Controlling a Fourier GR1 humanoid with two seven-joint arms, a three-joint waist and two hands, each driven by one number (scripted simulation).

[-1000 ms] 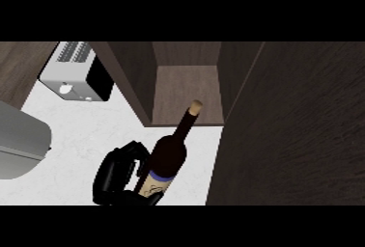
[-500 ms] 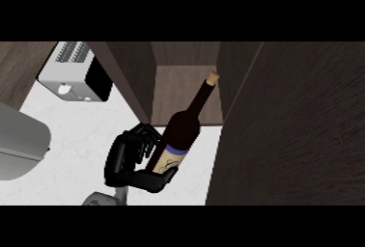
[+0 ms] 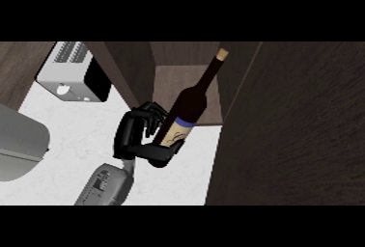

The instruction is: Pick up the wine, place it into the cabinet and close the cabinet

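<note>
The left robot hand (image 3: 133, 138) is clamped on the wine bottle (image 3: 188, 107), its black fingers (image 3: 148, 116) curled round the lower body from the bottle's left side and its thumb pressed under the cream label. The grey forearm (image 3: 105, 185) comes in from the lower edge of the view, over the near part of the white bench (image 3: 75, 128). The bottle is dark, with a blue band above the label and a tan cap on its neck. It is tilted, base low and towards the near side, neck slanting up and to the right. The neck and cap lie over the opening of the cabinet (image 3: 178, 79), while the base and label are in front of the cabinet's lower edge, above the bench. A wide dark wood panel (image 3: 299, 125) fills the right side of the view, just beside the bottle's neck. At the far left corner of the bench stands a silver toaster (image 3: 68, 72), well apart from the hand. A grey object (image 3: 18, 140) sits at the left edge of the bench; what it is cannot be told. The right robot hand does not show.
</note>
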